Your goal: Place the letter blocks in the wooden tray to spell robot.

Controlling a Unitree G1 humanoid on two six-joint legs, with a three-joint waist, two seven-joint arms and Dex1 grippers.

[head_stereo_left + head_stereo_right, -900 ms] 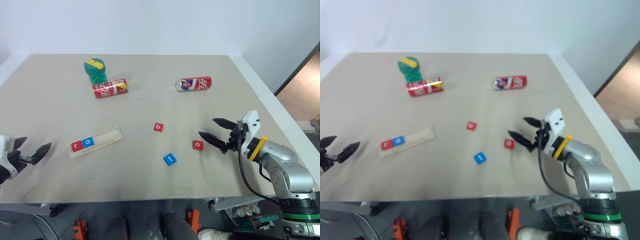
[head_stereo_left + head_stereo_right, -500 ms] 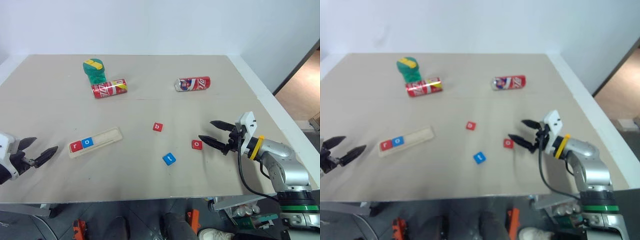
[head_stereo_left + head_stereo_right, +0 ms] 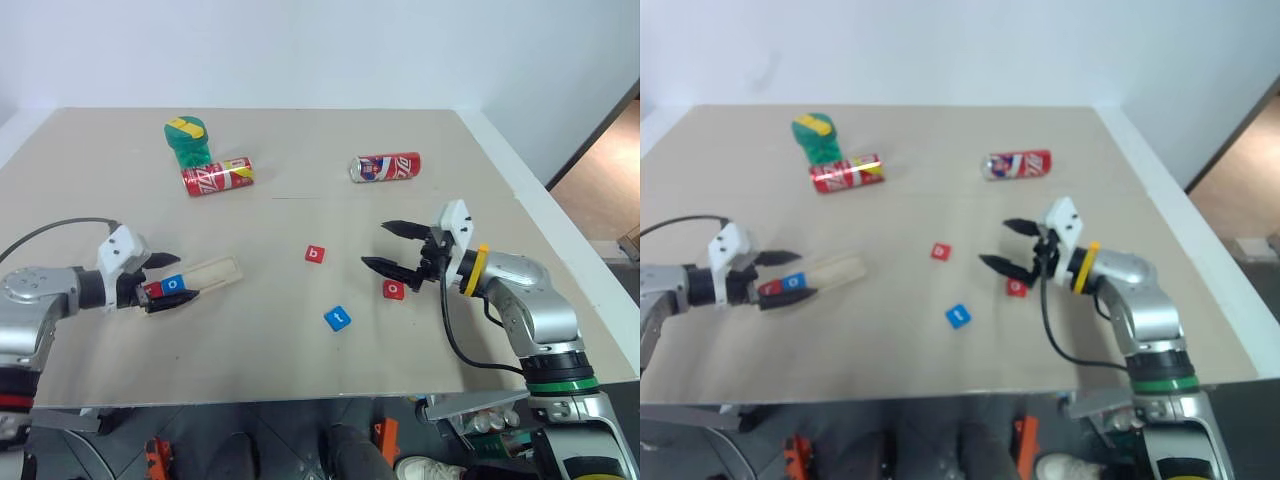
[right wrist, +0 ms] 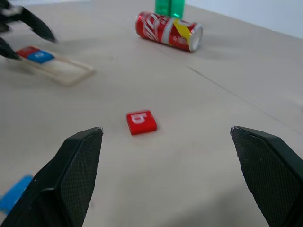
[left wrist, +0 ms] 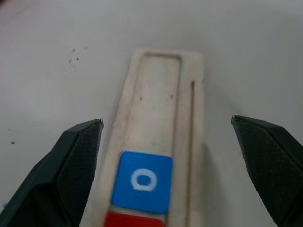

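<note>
Tray [image 3: 192, 280] lies on the left of a beige desk [image 3: 300, 215] against a white wall, r and o tiles inside, between the wide left end effector's [image 3: 163, 283] fingers. Wide right end effector [image 3: 384, 246] hovers near the red o tile [image 3: 394, 290].

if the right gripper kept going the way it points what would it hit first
Probably the red b block, centred between the open right gripper's fingers; the gripper may be too high and pass over it.
</note>
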